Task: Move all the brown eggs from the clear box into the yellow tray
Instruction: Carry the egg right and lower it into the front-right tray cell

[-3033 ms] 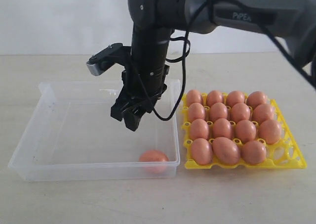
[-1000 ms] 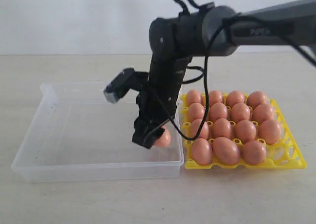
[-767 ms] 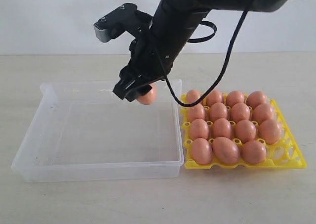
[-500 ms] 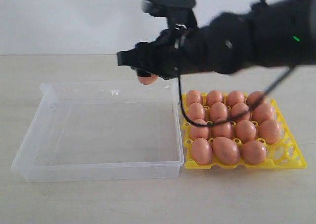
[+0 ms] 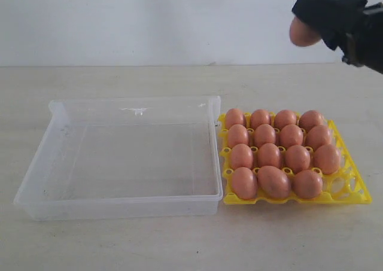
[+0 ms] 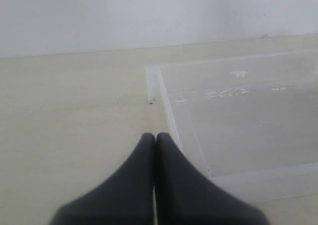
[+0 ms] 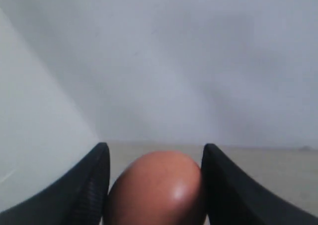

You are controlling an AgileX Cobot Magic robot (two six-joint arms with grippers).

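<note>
One brown egg (image 5: 301,33) hangs high at the upper right, beyond the far right corner of the yellow tray (image 5: 352,190). My right gripper (image 5: 309,26) is shut on it. In the right wrist view that egg (image 7: 155,191) fills the gap of the right gripper (image 7: 155,153), touching both black fingers. Several brown eggs (image 5: 270,154) sit in the tray's cups. The clear box (image 5: 128,208) beside the tray holds no eggs. Seen only in the left wrist view, my left gripper (image 6: 154,137) is shut on nothing, just outside a corner of the clear box (image 6: 168,111).
Box and tray stand side by side, touching, on a pale tabletop (image 5: 119,247). A plain white wall (image 5: 149,20) rises behind. The tray's near right cup (image 5: 340,189) shows no egg.
The right gripper closed on the last egg in the box, lifted it out and swung it up and to the right, past the tray. The box now holds no egg.
</note>
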